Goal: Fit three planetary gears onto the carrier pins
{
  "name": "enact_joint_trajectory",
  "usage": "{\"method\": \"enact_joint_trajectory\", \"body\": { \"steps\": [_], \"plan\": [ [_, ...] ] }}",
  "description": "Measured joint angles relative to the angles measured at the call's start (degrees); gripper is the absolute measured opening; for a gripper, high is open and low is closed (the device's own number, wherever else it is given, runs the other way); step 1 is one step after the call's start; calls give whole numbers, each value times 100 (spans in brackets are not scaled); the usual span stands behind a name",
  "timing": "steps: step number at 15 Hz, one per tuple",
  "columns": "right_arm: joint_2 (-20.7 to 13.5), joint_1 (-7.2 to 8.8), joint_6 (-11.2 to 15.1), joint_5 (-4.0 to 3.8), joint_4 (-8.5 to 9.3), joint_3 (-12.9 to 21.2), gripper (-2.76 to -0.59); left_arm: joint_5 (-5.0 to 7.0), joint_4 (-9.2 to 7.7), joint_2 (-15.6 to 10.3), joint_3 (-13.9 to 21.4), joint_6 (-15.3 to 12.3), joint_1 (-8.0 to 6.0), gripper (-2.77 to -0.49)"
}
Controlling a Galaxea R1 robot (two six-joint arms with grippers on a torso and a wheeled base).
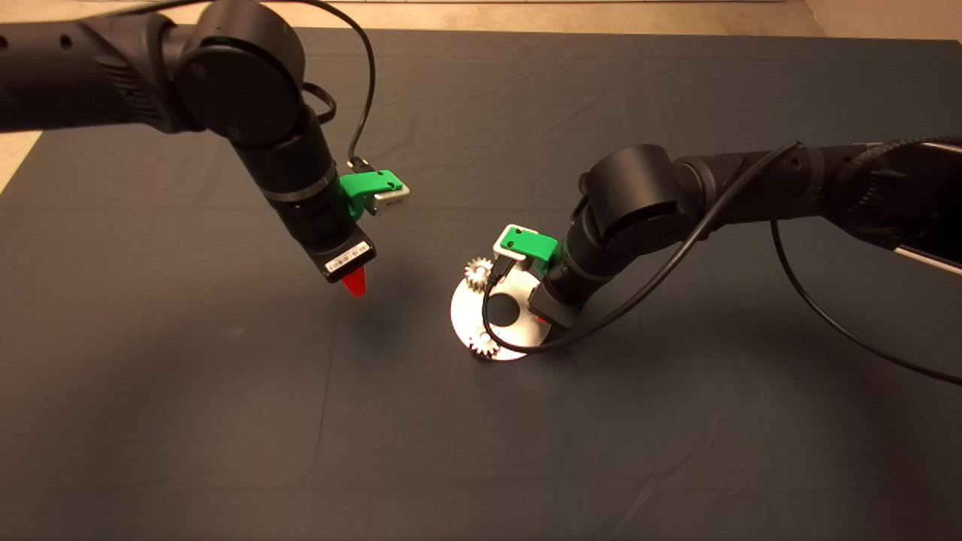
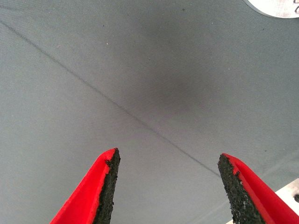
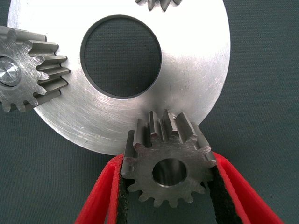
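A shiny silver disc (image 1: 467, 315) with a round centre hole lies on the mat. Two planetary gears sit on its pins, one at the far rim (image 1: 479, 270) and one at the near rim (image 1: 485, 346). In the right wrist view the disc (image 3: 196, 70) shows a seated gear (image 3: 28, 77) with its pin top (image 3: 7, 74) in the bore. My right gripper (image 3: 168, 163) is shut on the third gear (image 3: 163, 154) and holds it over the disc's right rim. The pin under it is hidden. My left gripper (image 2: 166, 172) is open and empty above bare mat, left of the disc.
The dark mat (image 1: 225, 421) covers the table all round the disc. The right arm's black cable (image 1: 676, 263) loops over the disc. Pale floor (image 1: 887, 15) shows past the mat's far edge.
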Motion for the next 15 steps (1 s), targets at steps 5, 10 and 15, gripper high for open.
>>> {"method": "enact_joint_trajectory", "body": {
  "steps": [5, 10, 15],
  "plan": [
    [5, 0, -5, -5, -5, -2, -235, 0, -1, 0, 0, 0, 0, -180],
    [5, 10, -9, -5, -6, -4, -235, 0, 1, 0, 0, 0, 0, -180],
    [35, 116, -9, -11, -5, -4, -235, 0, -1, 1, 0, 0, 0, -180]
  ]
}}
